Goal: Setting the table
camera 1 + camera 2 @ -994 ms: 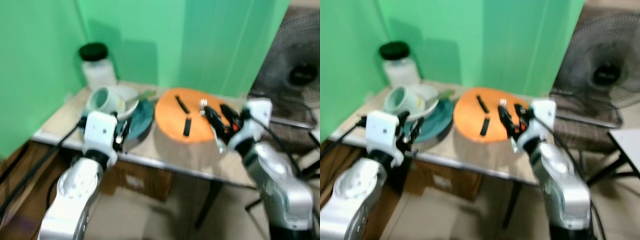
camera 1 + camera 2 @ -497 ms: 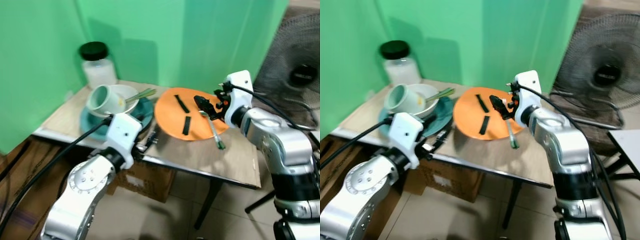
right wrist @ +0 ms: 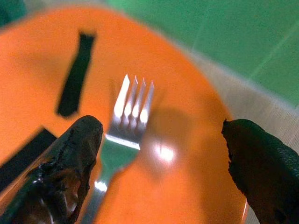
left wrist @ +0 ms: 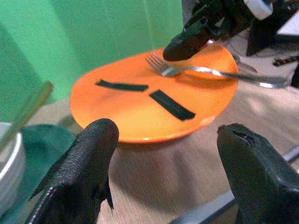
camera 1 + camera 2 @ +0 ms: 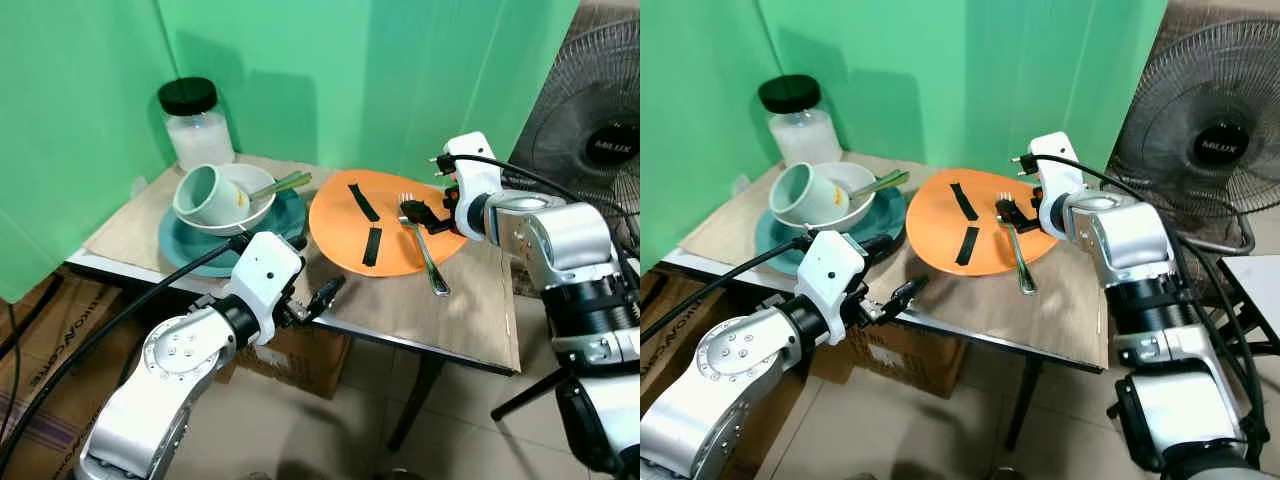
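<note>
Right eye view: the fan (image 5: 1218,140) carries the word MILUX. The fork (image 5: 1015,245) lies across the orange plate (image 5: 940,235) edge on the worktop (image 5: 1060,310); right pincer (image 3: 163,154) and left pincer (image 4: 166,154) both stand apart

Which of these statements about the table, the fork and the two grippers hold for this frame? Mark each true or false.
1. The fork lies with its tines on the orange plate and its handle out over the tabletop. True.
2. The right gripper is shut on the fork. False: its fingers are open, near the tines.
3. The mug lies on its side in the white bowl. True.
4. The left gripper holds the teal plate. False: it is open and holds nothing, by the table's near edge.
5. The jar has a red lid. False: the lid is black.
</note>
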Motion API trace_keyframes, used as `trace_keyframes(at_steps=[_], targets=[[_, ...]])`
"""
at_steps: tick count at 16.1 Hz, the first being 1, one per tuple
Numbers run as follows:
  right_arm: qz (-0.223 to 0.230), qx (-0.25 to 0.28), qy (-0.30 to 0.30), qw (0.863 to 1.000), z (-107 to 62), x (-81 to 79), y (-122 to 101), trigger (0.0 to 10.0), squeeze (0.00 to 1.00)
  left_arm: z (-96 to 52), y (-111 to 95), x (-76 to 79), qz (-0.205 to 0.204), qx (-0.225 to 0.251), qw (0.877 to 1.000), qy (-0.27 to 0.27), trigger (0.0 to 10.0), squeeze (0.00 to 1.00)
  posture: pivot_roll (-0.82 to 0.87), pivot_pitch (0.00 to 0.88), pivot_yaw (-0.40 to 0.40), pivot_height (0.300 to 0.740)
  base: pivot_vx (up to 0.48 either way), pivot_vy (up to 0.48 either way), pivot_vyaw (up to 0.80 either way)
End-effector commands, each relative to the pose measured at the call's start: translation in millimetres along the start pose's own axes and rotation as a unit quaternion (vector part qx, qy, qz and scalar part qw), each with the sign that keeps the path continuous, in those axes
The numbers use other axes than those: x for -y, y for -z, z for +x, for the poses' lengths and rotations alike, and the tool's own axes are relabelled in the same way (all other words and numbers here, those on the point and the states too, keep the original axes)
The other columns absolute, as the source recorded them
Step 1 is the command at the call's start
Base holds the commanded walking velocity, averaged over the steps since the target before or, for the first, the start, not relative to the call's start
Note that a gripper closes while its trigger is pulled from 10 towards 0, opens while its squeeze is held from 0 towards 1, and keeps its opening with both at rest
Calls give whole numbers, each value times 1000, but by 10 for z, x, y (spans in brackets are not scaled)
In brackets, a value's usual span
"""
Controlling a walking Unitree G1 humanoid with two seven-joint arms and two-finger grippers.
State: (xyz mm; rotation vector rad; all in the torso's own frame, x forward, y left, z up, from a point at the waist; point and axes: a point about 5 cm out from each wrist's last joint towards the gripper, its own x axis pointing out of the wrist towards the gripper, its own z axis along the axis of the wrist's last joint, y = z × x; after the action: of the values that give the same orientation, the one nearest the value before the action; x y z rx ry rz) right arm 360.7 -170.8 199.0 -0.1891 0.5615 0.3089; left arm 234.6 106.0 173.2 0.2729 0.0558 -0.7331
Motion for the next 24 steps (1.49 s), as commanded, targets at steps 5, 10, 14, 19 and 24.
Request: trace_keyframes(at_steps=[5,10,14,19,24], targets=[[16,-37,-20,999,-114,62,-36,3098,0,-2,-22,56,-4,-1,1000,27,10000,0,-128,59,43,740,0,0,0],[21,-59,-41,997,-199,1,0,0,0,20,-19,66,-2,-1,999,33,10000,0,-136,47,40,740,0,0,0],[25,-86,-64,994,-120,-177,138,0,0,20,-2,79,-2,-3,999,36,10000,0,-134,44,34,740,0,0,0],[27,-85,-73,993,-123,-252,149,1137,0,-2,6,83,-2,-4,999,35,10000,0,-130,45,32,740,0,0,0],[21,-22,-28,999,-172,-110,-79,10000,302,-4,1,69,1,-5,999,31,10000,0,-130,47,34,740,0,0,0]])
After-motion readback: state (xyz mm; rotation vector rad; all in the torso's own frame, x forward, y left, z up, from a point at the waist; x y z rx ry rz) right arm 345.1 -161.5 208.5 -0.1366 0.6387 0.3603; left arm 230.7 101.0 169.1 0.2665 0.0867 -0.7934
